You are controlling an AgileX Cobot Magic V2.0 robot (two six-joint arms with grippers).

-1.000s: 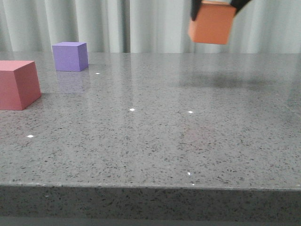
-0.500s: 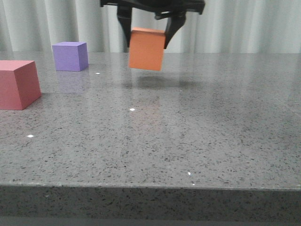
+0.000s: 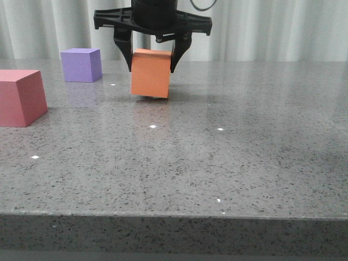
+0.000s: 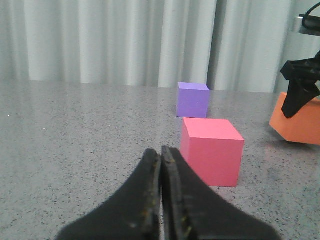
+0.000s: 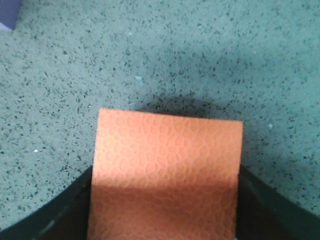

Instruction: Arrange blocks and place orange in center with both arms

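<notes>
My right gripper (image 3: 151,66) is shut on the orange cube (image 3: 150,74) and holds it slightly tilted, low over the grey table (image 3: 217,163), right of the purple cube (image 3: 81,64). Whether it touches the table I cannot tell. In the right wrist view the orange cube (image 5: 165,170) fills the space between the fingers (image 5: 70,210). The pinkish-red cube (image 3: 20,98) sits at the left, nearer than the purple one. My left gripper (image 4: 161,155) is shut and empty, low over the table, with the pinkish-red cube (image 4: 211,156), the purple cube (image 4: 193,100) and the orange cube (image 4: 300,125) ahead of it.
Pale curtains (image 3: 272,27) hang behind the table's far edge. The table's front edge (image 3: 174,217) runs across the bottom of the front view. A corner of the purple cube (image 5: 7,15) shows in the right wrist view.
My right gripper has carried the orange cube from high at the right, leftward and down, to low over the table near the purple cube. The other two cubes have not moved.
</notes>
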